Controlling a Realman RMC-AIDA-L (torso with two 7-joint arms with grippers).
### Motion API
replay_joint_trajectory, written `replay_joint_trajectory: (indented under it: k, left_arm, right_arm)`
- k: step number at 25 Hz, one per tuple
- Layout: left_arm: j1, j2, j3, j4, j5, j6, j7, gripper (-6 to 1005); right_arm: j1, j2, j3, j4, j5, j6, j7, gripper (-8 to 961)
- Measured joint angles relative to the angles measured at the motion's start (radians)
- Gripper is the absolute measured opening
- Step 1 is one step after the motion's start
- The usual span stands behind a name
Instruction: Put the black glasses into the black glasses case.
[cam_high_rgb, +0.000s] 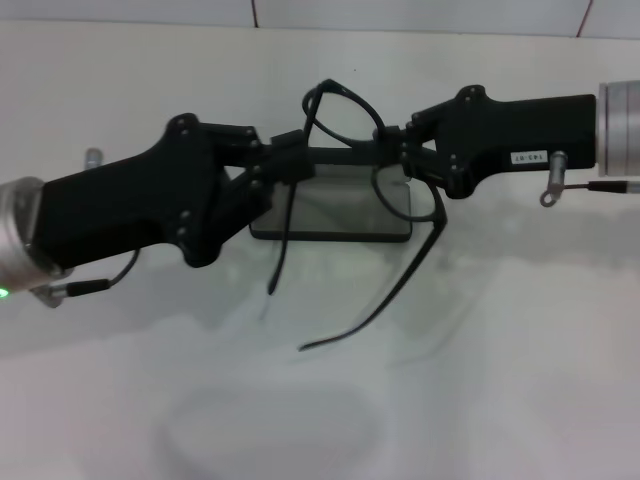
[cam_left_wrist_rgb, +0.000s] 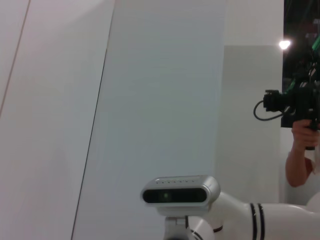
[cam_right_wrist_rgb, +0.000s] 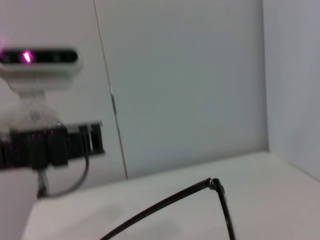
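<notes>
Black glasses (cam_high_rgb: 352, 140) hang in the air between the two arms, above the black glasses case (cam_high_rgb: 335, 205), which lies open on the white tabletop (cam_high_rgb: 500, 380) just behind and below them. From the head camera, the left tool (cam_high_rgb: 296, 157) comes in from the left and the right tool (cam_high_rgb: 398, 140) from the right, the left clamped on a temple arm, the right on the bridge between the lenses. Both temple arms stand open towards the near side. I judge the carry is done and the folding is in hand: the temples must be closed before the glasses can be lowered into the case. Much of the case is hidden behind the tools, so its lining is hard to read.

Left wrist camera: only a wall, the robot's other arm with its camera and a bystander at the far right; no fingers, no glasses.

Right wrist camera: one temple and its hinge (cam_right_wrist_rgb: 214, 184) show, cut off at the edge; the case is out of sight.
</notes>
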Motion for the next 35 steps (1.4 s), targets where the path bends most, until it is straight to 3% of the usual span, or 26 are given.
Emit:
replay_joint_trajectory:
  k: [4,8,20,35]
  left_arm:
    - [-0.044,0.005,-0.002,-0.062,0.016,-0.005,0.013,55]
    - [-0.058,0.006,-0.008,-0.068,0.033,-0.015,0.016,55]
    - [-0.053,0.007,-0.006,-0.068,0.049,-0.020,0.016,54]
    - [-0.062,0.000,-0.003,-0.101,0.071,-0.020,0.027,53]
  right_arm:
    - [0.050,-0.001,0.036,0.167,0.109,-0.046,-0.132,70]
    - [0.072,-0.001,0.046,0.255,0.193,-0.090,-0.220,69]
    - [0.047,-0.002,0.078,0.279,0.209,-0.182,-0.239,69]
    - [0.057,0.004,0.070,0.294,0.216,-0.203,-0.249,69]
